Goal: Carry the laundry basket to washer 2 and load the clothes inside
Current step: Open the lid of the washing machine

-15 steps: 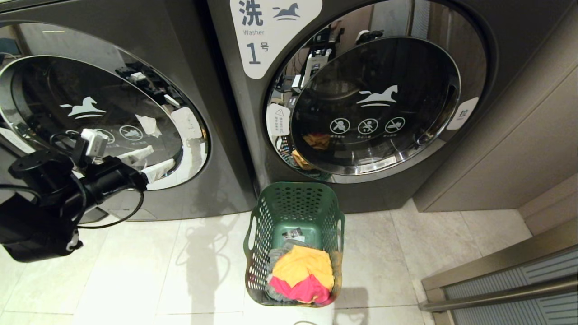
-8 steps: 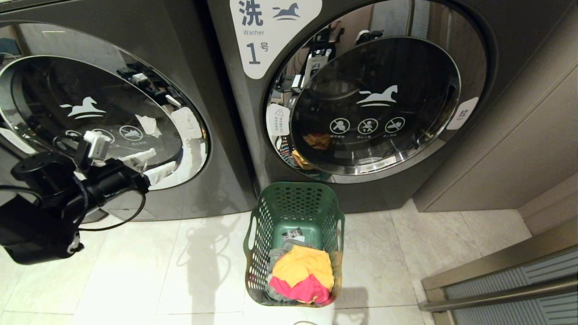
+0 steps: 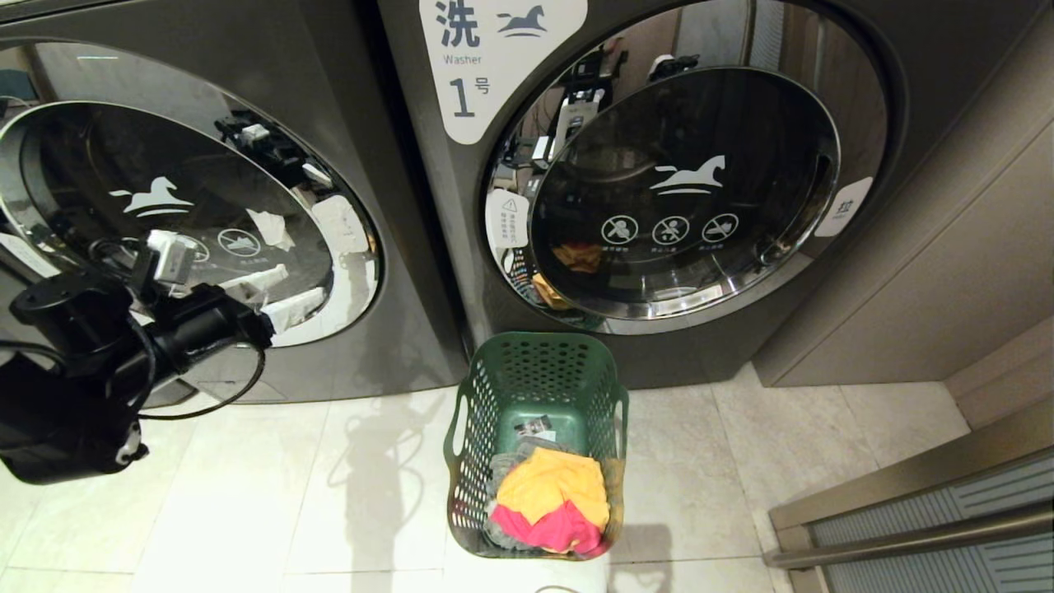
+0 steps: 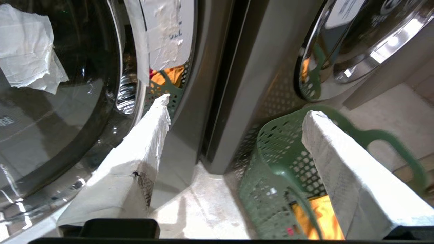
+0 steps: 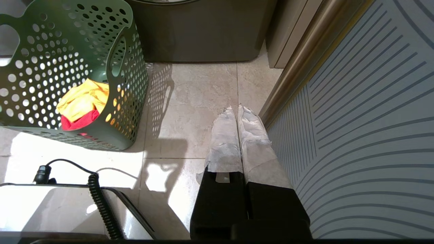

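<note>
i have the left gripper (image 3: 276,296) spread wide and empty at the door rim of the left-hand washer (image 3: 395,272), which i take to be washer 2 though no numeral shows. the laundry basket (image 3: 473,412) stands on the floor (image 3: 247,494) in front of the washer labelled 1 (image 3: 473,82), clothes (image 3: 552,498) inside. risk: padded fingers skating off the chrome rim, or loading the wrong drum. the right gripper (image 5: 237,112) hangs closed, empty, beside the basket.
</note>
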You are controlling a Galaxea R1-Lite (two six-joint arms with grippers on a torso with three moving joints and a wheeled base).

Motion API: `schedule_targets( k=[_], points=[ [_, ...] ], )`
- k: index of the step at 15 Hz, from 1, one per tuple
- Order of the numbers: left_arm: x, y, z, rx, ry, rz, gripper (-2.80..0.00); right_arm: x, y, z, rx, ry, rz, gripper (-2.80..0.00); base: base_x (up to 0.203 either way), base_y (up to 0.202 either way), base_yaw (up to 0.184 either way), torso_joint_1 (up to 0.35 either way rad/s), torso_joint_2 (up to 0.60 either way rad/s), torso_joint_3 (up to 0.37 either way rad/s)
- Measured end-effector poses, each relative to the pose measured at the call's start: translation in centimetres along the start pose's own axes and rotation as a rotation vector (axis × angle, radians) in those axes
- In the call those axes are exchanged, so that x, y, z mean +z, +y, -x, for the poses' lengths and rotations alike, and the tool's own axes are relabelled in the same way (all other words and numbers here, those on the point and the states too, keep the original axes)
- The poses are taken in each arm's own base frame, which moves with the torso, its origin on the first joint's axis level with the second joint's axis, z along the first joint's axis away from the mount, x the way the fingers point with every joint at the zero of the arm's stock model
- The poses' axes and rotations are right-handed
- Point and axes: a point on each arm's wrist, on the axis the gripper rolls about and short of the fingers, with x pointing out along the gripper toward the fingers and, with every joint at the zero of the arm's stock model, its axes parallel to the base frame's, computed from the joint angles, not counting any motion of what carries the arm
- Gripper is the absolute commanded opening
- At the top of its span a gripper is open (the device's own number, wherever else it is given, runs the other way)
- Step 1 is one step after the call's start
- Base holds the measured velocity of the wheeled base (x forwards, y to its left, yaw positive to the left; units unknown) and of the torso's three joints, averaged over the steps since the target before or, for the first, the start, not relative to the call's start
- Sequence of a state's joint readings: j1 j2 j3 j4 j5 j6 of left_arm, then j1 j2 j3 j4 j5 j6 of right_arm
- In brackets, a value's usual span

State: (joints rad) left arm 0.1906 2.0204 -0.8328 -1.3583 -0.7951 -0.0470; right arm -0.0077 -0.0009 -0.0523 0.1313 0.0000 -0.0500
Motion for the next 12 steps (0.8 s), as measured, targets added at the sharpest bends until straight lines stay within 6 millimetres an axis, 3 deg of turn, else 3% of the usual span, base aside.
schedule_targets(
  k=[12],
  points=[
    [1.8,-1.1,0.6,-0.002,-0.052,-0.020,0.00,0.0,0.0,0.0,0.000,0.000,0.000,-2.80,0.000,0.000,0.000,0.000,0.00,0.000]
  ],
)
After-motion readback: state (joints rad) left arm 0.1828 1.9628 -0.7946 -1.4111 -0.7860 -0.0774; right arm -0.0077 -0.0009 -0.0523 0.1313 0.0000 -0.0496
